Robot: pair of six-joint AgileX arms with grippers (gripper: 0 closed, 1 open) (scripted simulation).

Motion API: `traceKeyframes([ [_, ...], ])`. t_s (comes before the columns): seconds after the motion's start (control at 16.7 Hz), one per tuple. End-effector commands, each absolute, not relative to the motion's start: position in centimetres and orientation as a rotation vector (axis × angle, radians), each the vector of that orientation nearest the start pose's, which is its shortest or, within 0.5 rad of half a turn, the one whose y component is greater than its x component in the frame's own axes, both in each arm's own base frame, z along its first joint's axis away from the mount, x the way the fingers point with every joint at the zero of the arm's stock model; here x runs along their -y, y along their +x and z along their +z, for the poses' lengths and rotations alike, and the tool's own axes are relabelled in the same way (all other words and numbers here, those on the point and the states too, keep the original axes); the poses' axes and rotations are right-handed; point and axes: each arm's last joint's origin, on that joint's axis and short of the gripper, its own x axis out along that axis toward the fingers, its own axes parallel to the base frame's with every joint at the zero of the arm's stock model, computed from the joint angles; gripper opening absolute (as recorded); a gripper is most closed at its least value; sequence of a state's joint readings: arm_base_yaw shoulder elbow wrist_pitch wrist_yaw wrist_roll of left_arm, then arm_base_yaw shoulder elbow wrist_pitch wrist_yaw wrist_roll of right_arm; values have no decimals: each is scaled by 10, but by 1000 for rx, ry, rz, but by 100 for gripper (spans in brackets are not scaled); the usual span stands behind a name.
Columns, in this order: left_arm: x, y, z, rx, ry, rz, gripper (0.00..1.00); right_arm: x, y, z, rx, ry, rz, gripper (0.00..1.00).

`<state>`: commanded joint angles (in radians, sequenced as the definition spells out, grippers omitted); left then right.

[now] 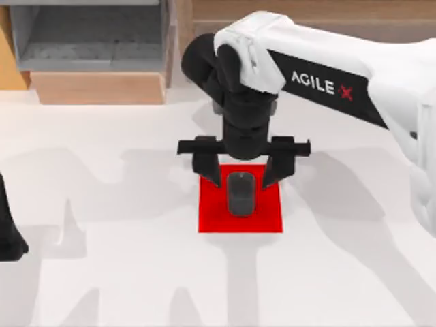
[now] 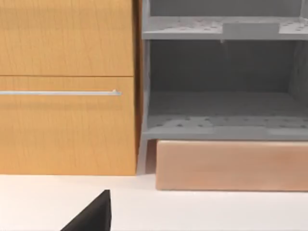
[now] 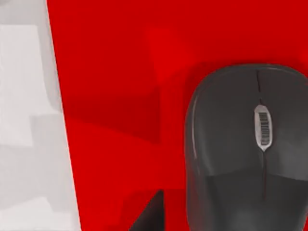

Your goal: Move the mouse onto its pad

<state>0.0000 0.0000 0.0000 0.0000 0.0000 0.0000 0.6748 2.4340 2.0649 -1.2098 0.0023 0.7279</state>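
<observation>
The dark grey mouse (image 1: 240, 194) lies on the red pad (image 1: 214, 219) near the middle of the table, inside the pad's edges. My right gripper (image 1: 242, 178) hangs over the mouse's far end, open, its black fingers (image 1: 208, 170) spread wide on either side and apart from it. In the right wrist view the mouse (image 3: 245, 149) rests on the pad (image 3: 120, 96), with one fingertip (image 3: 149, 214) beside it. My left arm (image 1: 7, 231) sits parked at the table's left edge, and a dark finger (image 2: 91, 216) of its gripper shows in the left wrist view.
A grey shelf unit (image 1: 88, 34) on a light wooden block (image 1: 99, 87) stands at the back left, beside a wooden cabinet (image 2: 67, 86). White tabletop (image 1: 122, 272) surrounds the pad on all sides.
</observation>
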Motion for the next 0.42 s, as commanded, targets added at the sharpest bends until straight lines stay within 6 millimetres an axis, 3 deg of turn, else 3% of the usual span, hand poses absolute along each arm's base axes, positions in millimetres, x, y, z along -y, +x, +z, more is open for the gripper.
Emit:
traceKeyframes([
  [0.12, 1, 106, 160, 0, 0, 0, 100, -302, 368, 140, -1579, 30, -35, 100],
  [0.42, 1, 106, 160, 0, 0, 0, 100, -302, 368, 140, -1579, 30, -35, 100],
])
